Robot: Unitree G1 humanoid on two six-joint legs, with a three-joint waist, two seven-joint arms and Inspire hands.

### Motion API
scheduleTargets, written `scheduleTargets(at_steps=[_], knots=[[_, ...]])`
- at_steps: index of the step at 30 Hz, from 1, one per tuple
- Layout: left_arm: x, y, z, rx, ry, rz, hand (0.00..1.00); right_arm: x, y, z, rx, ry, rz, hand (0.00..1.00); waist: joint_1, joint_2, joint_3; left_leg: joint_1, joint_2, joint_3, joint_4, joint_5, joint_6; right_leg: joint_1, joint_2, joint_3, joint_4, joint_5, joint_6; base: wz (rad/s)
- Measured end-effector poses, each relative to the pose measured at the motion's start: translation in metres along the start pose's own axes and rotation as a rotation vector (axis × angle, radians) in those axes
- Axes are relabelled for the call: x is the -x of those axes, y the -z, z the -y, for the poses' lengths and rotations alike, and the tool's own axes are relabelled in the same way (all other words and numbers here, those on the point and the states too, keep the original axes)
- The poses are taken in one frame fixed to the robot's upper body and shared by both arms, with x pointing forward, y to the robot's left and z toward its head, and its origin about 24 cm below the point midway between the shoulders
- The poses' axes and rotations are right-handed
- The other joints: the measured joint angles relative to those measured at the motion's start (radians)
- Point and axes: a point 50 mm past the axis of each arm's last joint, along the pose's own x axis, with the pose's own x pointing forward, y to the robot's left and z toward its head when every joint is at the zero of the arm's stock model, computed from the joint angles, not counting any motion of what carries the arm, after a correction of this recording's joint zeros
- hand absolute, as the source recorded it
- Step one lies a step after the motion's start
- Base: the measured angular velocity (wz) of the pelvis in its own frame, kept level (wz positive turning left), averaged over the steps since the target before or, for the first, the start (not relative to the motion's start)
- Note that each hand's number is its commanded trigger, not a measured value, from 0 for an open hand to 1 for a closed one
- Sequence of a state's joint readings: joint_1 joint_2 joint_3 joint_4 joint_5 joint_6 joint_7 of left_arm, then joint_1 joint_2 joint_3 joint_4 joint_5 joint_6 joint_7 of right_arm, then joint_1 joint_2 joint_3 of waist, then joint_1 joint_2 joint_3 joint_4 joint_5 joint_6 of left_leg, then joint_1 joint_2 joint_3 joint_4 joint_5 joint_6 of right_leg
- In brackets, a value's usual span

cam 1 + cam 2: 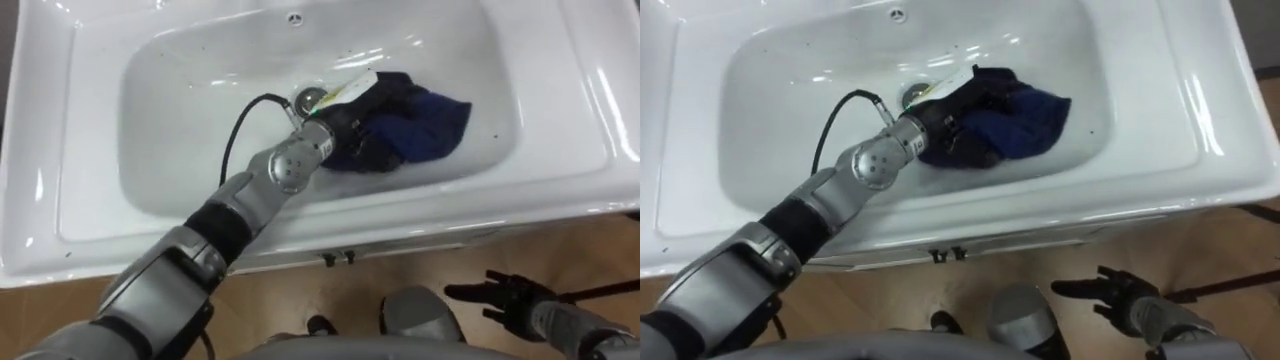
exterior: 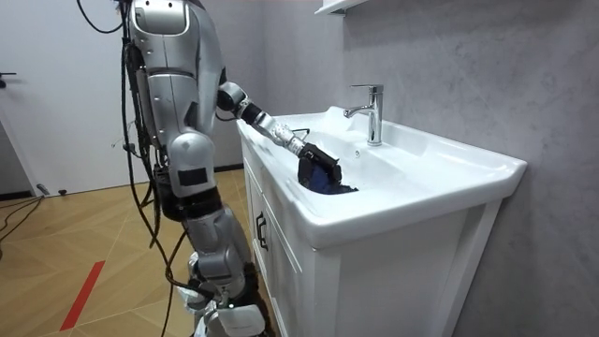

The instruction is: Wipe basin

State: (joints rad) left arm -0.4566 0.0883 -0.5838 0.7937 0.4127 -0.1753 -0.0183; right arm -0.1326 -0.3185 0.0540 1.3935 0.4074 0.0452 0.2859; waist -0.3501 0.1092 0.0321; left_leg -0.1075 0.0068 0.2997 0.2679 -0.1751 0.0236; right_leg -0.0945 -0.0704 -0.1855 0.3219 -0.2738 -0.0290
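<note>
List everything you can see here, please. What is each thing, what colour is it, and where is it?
basin: one, white, on top of the cabinet in front of the robot
cloth: one, dark blue, bunched in the bowl of the basin beside the drain
drain: one, metal, in the bottom of the basin
overflow hole: one, small, in the basin's back wall
tap: one, shiny metal, at the back edge of the basin
cabinet: one, white, under the basin
floor: light wood, with a red stripe
left robot hand: one, black, on the cloth in the basin
right robot hand: one, black, open, low beside the cabinet front
</note>
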Motion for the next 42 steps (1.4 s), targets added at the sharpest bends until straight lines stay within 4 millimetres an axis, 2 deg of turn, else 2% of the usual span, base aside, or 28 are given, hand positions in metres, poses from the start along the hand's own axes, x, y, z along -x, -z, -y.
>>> scheduleTargets(at_steps=[1, 2, 3, 7, 12, 14, 17, 20, 22, 23, 25, 32, 38, 42], knots=[[0.002, 0.005, 0.000, -0.010, -0.001, -0.017, 1.00, 0.000, 0.002, 0.001, -0.003, 0.002, -0.004, 0.00, 0.002, 0.005, -0.0030, 0.010, 0.000, 0.000, -0.003, -0.002, -0.003, 0.008, 0.002, 0.006, -0.006, 0.001, -0.001, -0.25], [0.006, 0.016, 0.002, -0.011, -0.005, -0.057, 1.00, 0.001, 0.007, 0.003, -0.014, 0.007, -0.014, 0.00, 0.003, 0.015, -0.0095, 0.028, 0.001, -0.001, -0.013, -0.002, -0.003, 0.024, 0.006, 0.014, -0.016, 0.002, -0.003, -0.20], [0.011, 0.028, 0.002, -0.005, -0.018, -0.103, 1.00, 0.002, 0.011, 0.005, -0.016, 0.013, -0.032, 0.00, 0.006, 0.021, -0.0117, 0.045, 0.001, 0.000, -0.017, -0.002, -0.003, 0.036, 0.008, 0.019, -0.015, 0.001, -0.005, -0.18], [0.029, 0.057, -0.002, -0.081, -0.050, -0.202, 1.00, 0.005, 0.025, 0.013, -0.017, 0.044, -0.083, 0.00, 0.031, 0.027, -0.0130, 0.081, 0.005, -0.001, -0.037, 0.002, -0.009, 0.056, 0.013, 0.022, -0.014, 0.000, -0.012, -0.15], [0.058, 0.094, -0.007, -0.200, -0.119, -0.329, 1.00, 0.008, 0.033, 0.021, 0.002, 0.085, -0.124, 0.00, 0.053, 0.043, -0.0232, 0.090, 0.009, -0.004, -0.051, 0.004, -0.011, 0.055, 0.020, 0.022, -0.011, 0.000, -0.017, -0.01], [0.079, 0.115, -0.007, -0.305, -0.139, -0.409, 1.00, 0.010, 0.037, 0.023, 0.006, 0.094, -0.142, 0.00, 0.057, 0.049, -0.0276, 0.114, 0.008, -0.001, -0.067, 0.008, -0.018, 0.071, 0.022, 0.025, -0.012, -0.001, -0.018, -0.05], [0.098, 0.132, -0.008, -0.395, -0.186, -0.492, 1.00, 0.011, 0.042, 0.026, 0.025, 0.122, -0.172, 0.00, 0.095, 0.053, -0.0314, 0.133, 0.011, -0.002, -0.073, 0.010, -0.021, 0.077, 0.030, 0.051, -0.013, 0.001, -0.024, -0.25], [0.108, 0.136, -0.003, -0.448, -0.223, -0.505, 1.00, 0.012, 0.047, 0.027, 0.002, 0.140, -0.185, 0.00, 0.108, 0.052, -0.0346, 0.136, 0.017, -0.002, -0.073, 0.012, -0.024, 0.077, 0.036, 0.056, -0.017, 0.005, -0.029, -0.12], [0.111, 0.137, 0.001, -0.482, -0.226, -0.510, 1.00, 0.012, 0.048, 0.028, -0.013, 0.152, -0.189, 0.00, 0.108, 0.051, -0.0414, 0.136, 0.019, -0.002, -0.073, 0.015, -0.028, 0.078, 0.040, 0.058, -0.021, 0.008, -0.033, -0.07], [0.114, 0.138, 0.004, -0.500, -0.221, -0.515, 1.00, 0.013, 0.049, 0.029, -0.014, 0.161, -0.192, 0.00, 0.108, 0.051, -0.0493, 0.135, 0.022, -0.002, -0.073, 0.016, -0.031, 0.080, 0.044, 0.061, -0.029, 0.012, -0.038, -0.09], [0.117, 0.140, 0.007, -0.505, -0.226, -0.529, 1.00, 0.013, 0.049, 0.029, -0.019, 0.169, -0.191, 0.00, 0.109, 0.052, -0.0526, 0.138, 0.027, -0.002, -0.073, 0.017, -0.032, 0.083, 0.049, 0.064, -0.032, 0.015, -0.043, -0.10], [0.124, 0.143, 0.016, -0.562, -0.228, -0.571, 1.00, 0.010, 0.045, 0.025, -0.041, 0.167, -0.167, 0.00, 0.112, 0.055, -0.0525, 0.156, 0.038, -0.016, -0.085, 0.031, -0.053, 0.101, 0.063, 0.070, -0.049, 0.022, -0.059, -0.04], [0.120, 0.140, 0.019, -0.604, -0.238, -0.574, 1.00, 0.008, 0.034, 0.021, -0.081, 0.149, -0.098, 0.00, 0.112, 0.054, -0.0506, 0.151, 0.038, -0.034, -0.085, 0.031, -0.054, 0.098, 0.064, 0.064, -0.048, 0.019, -0.062, 0.02], [0.112, 0.133, 0.016, -0.621, -0.242, -0.573, 1.00, 0.006, 0.035, 0.016, -0.030, 0.131, -0.106, 0.00, 0.111, 0.048, -0.0454, 0.145, 0.037, -0.043, -0.083, 0.031, -0.054, 0.096, 0.062, 0.057, -0.046, 0.018, -0.062, 0.09]])
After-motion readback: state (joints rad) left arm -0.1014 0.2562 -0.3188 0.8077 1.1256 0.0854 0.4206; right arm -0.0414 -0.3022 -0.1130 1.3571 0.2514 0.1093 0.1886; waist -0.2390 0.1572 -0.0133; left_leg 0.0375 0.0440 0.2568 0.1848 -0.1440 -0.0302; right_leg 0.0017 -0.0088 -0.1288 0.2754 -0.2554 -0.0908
